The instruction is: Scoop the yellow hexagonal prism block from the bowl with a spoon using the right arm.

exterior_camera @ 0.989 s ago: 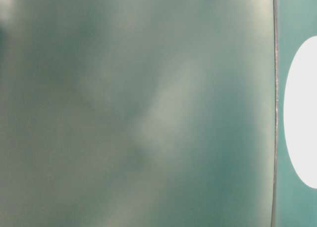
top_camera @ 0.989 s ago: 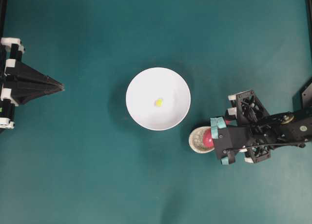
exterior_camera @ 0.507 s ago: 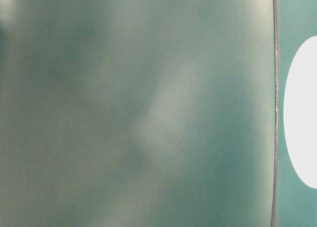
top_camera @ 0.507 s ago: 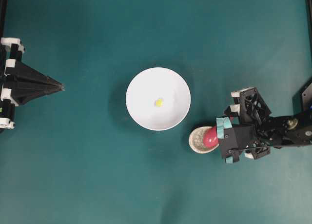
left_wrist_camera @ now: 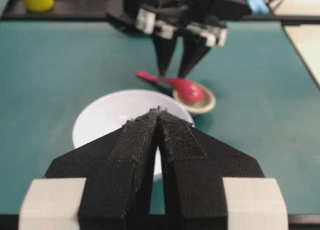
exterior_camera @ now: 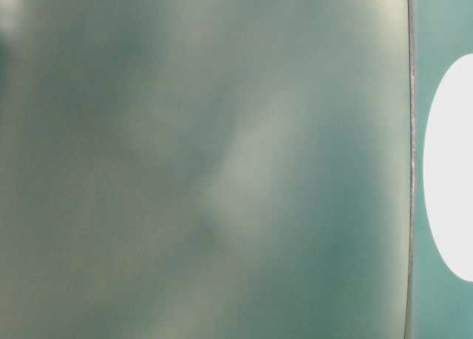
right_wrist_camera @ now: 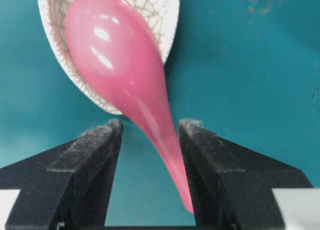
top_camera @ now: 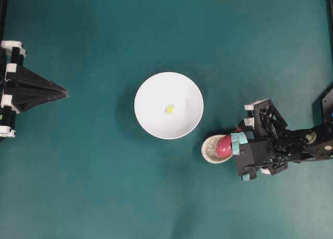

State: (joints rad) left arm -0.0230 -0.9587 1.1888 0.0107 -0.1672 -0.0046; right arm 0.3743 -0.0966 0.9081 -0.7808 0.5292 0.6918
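A speckled beige rest (top_camera: 211,149), perhaps ceramic, on teal table (top_camera: 93,187).

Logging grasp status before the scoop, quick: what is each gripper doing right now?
Left gripper: shut, holding nothing.
Right gripper: open, one finger on each side of the pink spoon handle, not closed on it.

No readable text, labels, brands, numbers or signs in any view

block (top_camera: 169,109) in bowl (top_camera: 151,119) | spoon (top_camera: 225,145) on rest (top_camera: 210,150), just right of bowl
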